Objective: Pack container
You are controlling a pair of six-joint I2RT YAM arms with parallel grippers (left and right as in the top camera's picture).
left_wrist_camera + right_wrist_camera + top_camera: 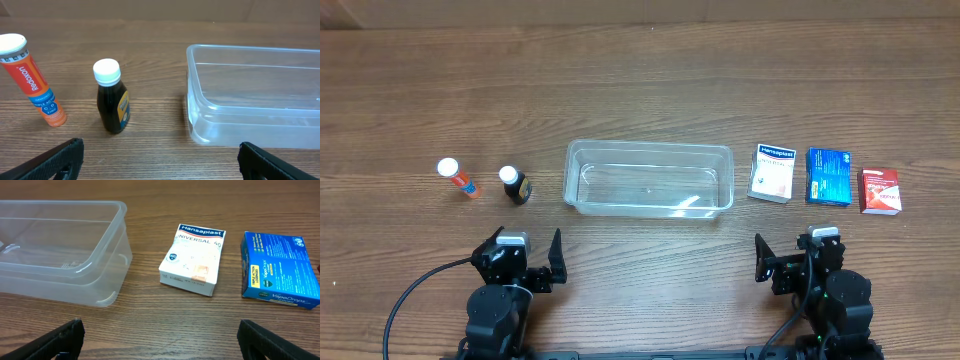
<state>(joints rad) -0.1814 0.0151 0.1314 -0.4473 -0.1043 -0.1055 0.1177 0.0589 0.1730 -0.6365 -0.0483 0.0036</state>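
Note:
The clear plastic container [650, 179] sits empty at the table's middle; it also shows in the left wrist view [255, 97] and the right wrist view [57, 250]. Left of it stand an orange tube with a white cap [458, 180] [32, 80] and a small dark bottle with a white cap [515, 185] [111, 97]. Right of it lie a white Hansaplast box [772, 173] [192, 260], a blue VapoDrops box [828, 176] [277, 272] and a red box [881, 190]. My left gripper [524, 258] [160, 160] and right gripper [790, 258] [160, 340] are open and empty, near the front edge.
Black cables run from both grippers at the table's front edge [410, 300]. The wooden table [640, 80] stretches bare behind the row of objects.

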